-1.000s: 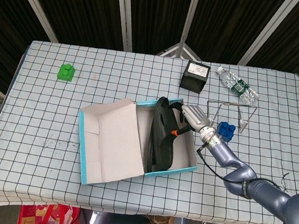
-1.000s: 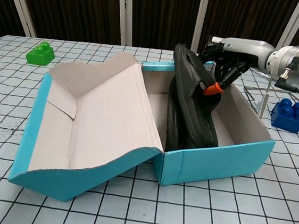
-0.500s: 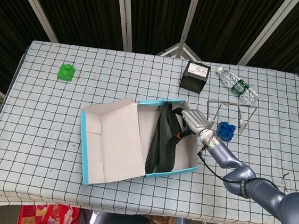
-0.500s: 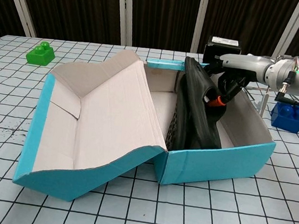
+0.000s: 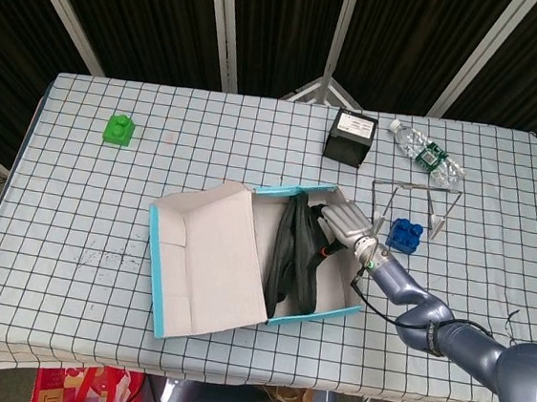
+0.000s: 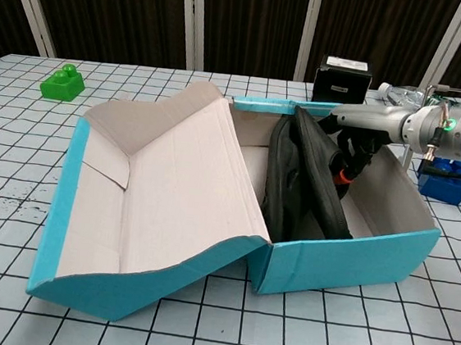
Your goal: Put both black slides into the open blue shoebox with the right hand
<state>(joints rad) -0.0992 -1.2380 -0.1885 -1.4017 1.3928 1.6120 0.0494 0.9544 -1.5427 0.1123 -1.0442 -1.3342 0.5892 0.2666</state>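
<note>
At frame centre we see both black slides (image 5: 297, 257) standing on edge inside the blue shoebox (image 5: 332, 311). Our right hand (image 5: 345, 224) reaches over the box's right wall, fingers curled around the nearer slide.
</note>
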